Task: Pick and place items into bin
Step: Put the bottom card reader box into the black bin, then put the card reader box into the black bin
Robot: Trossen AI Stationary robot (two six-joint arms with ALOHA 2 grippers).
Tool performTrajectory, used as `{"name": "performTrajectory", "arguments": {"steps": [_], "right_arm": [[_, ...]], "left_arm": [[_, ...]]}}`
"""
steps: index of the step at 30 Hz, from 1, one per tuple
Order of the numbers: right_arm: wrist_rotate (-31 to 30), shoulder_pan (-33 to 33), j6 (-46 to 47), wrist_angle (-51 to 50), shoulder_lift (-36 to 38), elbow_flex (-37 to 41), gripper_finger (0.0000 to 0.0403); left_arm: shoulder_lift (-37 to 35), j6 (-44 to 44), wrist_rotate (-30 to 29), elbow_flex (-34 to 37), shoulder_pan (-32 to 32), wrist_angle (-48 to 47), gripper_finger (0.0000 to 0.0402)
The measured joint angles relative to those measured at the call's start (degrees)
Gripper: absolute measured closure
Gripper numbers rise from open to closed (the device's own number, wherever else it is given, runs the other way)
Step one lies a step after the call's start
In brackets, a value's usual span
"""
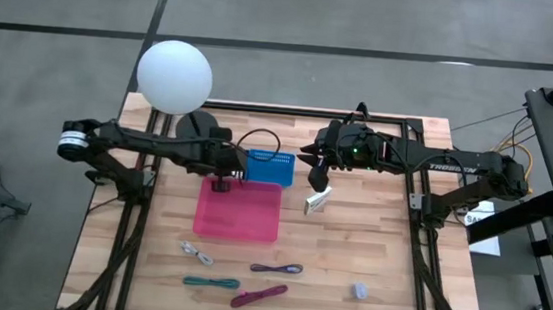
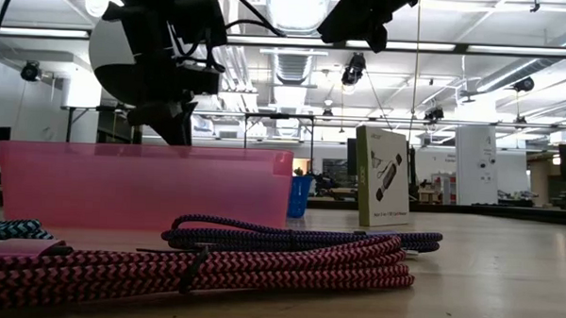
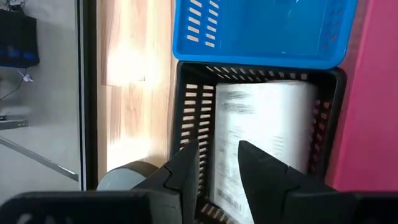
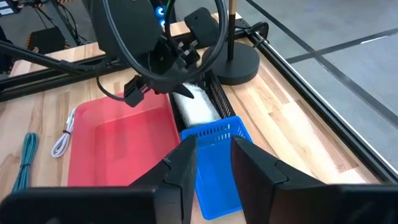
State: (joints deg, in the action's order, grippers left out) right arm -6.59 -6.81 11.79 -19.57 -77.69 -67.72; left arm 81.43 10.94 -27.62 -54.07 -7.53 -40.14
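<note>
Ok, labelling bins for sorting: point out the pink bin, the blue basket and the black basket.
pink bin (image 1: 237,215): high view, bare floor.
blue basket (image 1: 270,169): high view, its middle.
black basket (image 3: 194,99): left wrist view, slotted wall.

left gripper slightly parted, right gripper seemingly likewise

I'm reading one clear marking: "TROSSEN" in white letters on the right arm, high view. I'm seeing print on the white packet in the black basket, left wrist view, but it's blurred, unreadable. The green box standing on the table is showing a product picture and small text, too small to read.
</note>
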Motion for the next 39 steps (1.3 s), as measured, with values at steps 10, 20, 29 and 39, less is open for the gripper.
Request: {"name": "performTrajectory", "arguments": {"steps": [10,20,29,39], "right_arm": [[0.0,0.0,0.09,0.0,0.0,0.02,0.0325],[0.11,0.0,0.09,-0.02,0.0,-0.09,0.0318],[2.4,0.04,-7.17,-2.82,0.02,-0.09,0.0299],[3.87,0.17,-15.21,-15.51,0.07,-1.44,0.0238]], "left_arm": [[-0.92,-0.02,0.0,-4.18,0.0,0.02,0.0305],[-1.01,-4.19,0.07,-11.61,0.0,0.25,0.0305],[-2.91,-10.97,8.89,-13.6,-0.47,3.67,0.0305],[-6.37,-13.81,15.66,-12.69,-0.52,9.23,0.0305]]}}
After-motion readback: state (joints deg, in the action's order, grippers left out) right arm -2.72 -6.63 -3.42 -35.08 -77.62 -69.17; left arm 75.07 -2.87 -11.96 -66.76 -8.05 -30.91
